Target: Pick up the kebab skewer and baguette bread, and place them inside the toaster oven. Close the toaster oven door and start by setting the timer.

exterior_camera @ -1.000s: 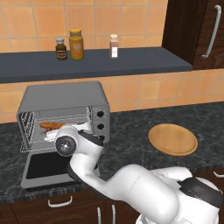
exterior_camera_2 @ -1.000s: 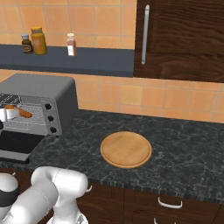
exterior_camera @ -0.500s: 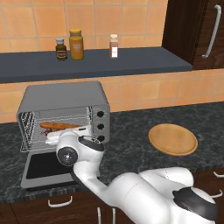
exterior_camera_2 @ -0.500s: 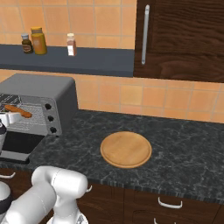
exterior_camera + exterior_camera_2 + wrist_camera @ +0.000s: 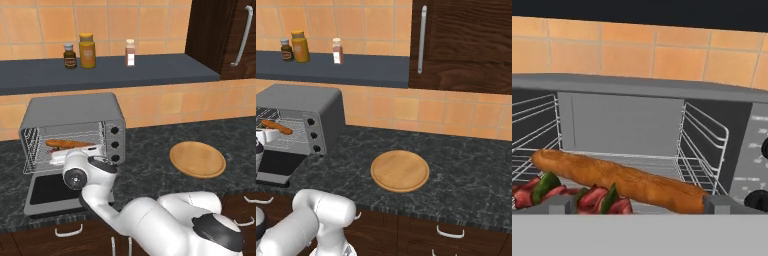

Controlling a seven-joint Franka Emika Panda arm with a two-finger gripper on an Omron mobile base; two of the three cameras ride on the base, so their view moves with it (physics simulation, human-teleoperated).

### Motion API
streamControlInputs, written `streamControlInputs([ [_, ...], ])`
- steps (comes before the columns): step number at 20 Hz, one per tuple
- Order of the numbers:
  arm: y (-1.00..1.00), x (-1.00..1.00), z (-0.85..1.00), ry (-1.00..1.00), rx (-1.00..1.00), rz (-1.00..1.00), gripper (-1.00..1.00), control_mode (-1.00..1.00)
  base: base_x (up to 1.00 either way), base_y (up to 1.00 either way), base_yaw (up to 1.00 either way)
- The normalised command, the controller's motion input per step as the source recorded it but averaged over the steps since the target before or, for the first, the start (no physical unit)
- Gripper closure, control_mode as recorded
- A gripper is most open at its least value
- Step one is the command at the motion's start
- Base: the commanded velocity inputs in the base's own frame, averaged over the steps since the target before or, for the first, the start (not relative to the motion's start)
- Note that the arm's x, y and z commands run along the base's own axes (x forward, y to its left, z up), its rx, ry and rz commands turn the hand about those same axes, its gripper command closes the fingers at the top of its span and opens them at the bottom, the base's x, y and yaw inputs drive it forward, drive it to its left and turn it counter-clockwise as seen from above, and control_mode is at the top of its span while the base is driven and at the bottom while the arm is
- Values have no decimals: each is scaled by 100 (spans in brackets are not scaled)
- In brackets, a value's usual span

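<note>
On oven rack (image 5: 702,145), one baguette (image 5: 617,180), one skewer (image 5: 587,196)

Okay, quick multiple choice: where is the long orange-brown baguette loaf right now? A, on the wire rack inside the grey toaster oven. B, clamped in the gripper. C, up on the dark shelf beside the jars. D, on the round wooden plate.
A: the long orange-brown baguette loaf lies on the wire rack inside the grey toaster oven, and the round wooden plate is bare.

Baguette bread (image 5: 69,144) inside open toaster oven (image 5: 75,131)
</note>
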Motion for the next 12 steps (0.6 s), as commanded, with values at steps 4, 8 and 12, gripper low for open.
streamControlInputs([
  [4, 12, 0, -20, 0, 10, 0, -100, -100, 0, 0, 0],
  [8, 4, 0, -27, 0, 10, 0, -100, -100, 0, 0, 0],
  [12, 8, -16, -4, 2, 0, 0, -100, -100, 0, 0, 0],
])
